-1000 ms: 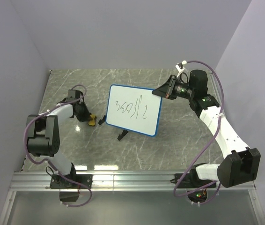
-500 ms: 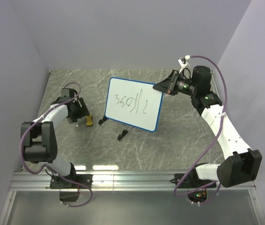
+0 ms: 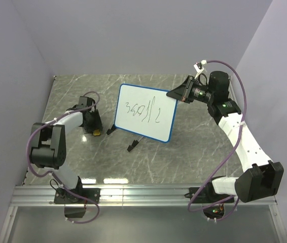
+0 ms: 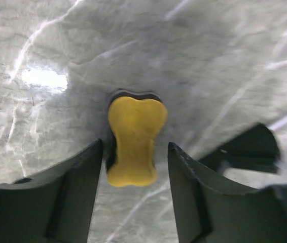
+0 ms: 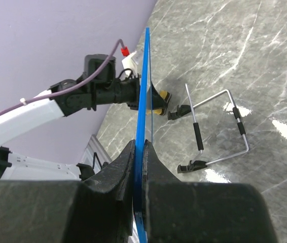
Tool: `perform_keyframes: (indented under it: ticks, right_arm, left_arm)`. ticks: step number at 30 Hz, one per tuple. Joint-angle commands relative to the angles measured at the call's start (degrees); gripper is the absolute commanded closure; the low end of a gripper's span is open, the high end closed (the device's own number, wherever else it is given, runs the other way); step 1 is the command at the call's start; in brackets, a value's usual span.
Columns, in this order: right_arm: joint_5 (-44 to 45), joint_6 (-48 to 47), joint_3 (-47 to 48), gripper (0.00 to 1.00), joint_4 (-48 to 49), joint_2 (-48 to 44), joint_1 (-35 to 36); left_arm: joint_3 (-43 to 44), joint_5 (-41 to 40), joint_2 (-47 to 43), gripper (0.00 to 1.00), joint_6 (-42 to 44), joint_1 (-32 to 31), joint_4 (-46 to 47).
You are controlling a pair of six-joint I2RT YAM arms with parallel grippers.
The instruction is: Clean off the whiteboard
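The whiteboard (image 3: 144, 130), white with a blue rim and dark scribbles, is held tilted over the middle of the table. My right gripper (image 3: 177, 94) is shut on its upper right edge. The right wrist view shows the blue rim (image 5: 144, 76) edge-on, pinched between the jaws of the right gripper (image 5: 139, 145). A small yellow eraser (image 4: 134, 135) lies on the marble. My left gripper (image 4: 135, 146) is open, one jaw on each side of the eraser's near end. From above, the left gripper (image 3: 93, 125) sits just over the eraser (image 3: 97, 133), left of the board.
The board's wire stand (image 5: 217, 126) with black feet (image 3: 132, 147) stands below the board, on the marble table (image 3: 194, 147). Purple walls close in the left, back and right sides. A metal rail (image 3: 143, 195) runs along the near edge.
My left gripper opened, pulled back left off the eraser, then returned over it with the jaws narrower. The right gripper tipped the whiteboard up slightly.
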Motion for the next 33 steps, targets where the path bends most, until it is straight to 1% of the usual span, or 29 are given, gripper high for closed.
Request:
perform_keyframes:
  ticks: [1,2,4,7,8,9,13,14,16,21,23,25,27,29,32,33]
  right_arm:
    - [-1.07,1.04,2.14,1.00,3.10,-2.54,-0.89]
    - [-1.07,1.04,2.14,1.00,3.10,-2.63,-0.98]
    - [-1.25,0.86,2.23,1.00,2.75,-2.72,-1.16]
    - [-1.34,0.60,2.84,1.00,2.57,-2.37,-1.16]
    - [-0.90,0.34,3.10,1.00,2.40,-2.28,-1.16]
    - [-0.64,0.16,3.63,1.00,2.39,-1.93,-1.07]
    - [1.12,-0.71,4.77,1.00,3.01,-0.96,-0.63]
    - [1.73,-1.16,5.04,1.00,3.10,-0.79,-0.11]
    - [4.63,-2.21,5.92,1.00,3.36,-0.09,0.95]
    - [12.97,-3.45,5.83,1.00,6.07,1.76,6.39]
    - [14.13,-2.57,4.35,1.00,7.57,2.11,8.24]
    - [16.05,-1.60,3.37,1.00,9.33,2.03,9.12]
    - [17.29,-0.55,2.23,1.00,10.12,2.03,9.74]
    - [18.44,0.42,2.05,1.00,9.95,2.37,9.83]
    - [19.23,2.08,2.66,1.00,8.64,3.16,9.83]
    - [19.06,3.40,2.84,1.00,8.55,3.34,9.74]
  left_arm:
    - [0.75,-3.26,1.59,0.42,0.91,-0.26,0.45]
    - [0.40,-3.70,2.20,0.45,0.82,-0.26,0.54]
    - [-0.48,-3.53,2.90,0.48,0.82,-0.26,1.33]
    - [-1.19,-3.61,4.31,0.66,0.47,-0.26,1.86]
    - [-1.19,-3.61,4.92,0.75,0.38,-0.35,1.60]
    - [-1.01,-3.61,5.02,0.99,0.29,-0.26,1.33]
    - [-0.05,-2.91,2.48,1.00,-0.58,-0.35,-1.04]
    - [0.22,-2.47,0.55,1.00,-1.80,-0.26,-2.78]
    - [1.18,-1.25,-1.65,1.00,-3.30,-0.26,-4.46]
    - [1.80,0.25,-10.97,1.00,-7.70,-0.52,-9.38]
    - [2.15,0.60,-15.08,1.00,-8.40,-1.22,-10.09]
    - [2.68,1.04,-19.30,1.00,-9.19,-2.89,-10.71]
    - [4.17,1.40,-21.60,1.00,-10.07,-5.08,-11.24]
    - [4.70,1.92,-25.29,1.00,-12.27,-6.76,-10.63]
    - [3.48,5.52,-29.77,1.00,-15.43,-10.88,-5.45]
    - [3.21,6.57,-30.48,1.00,-16.40,-13.85,-3.78]
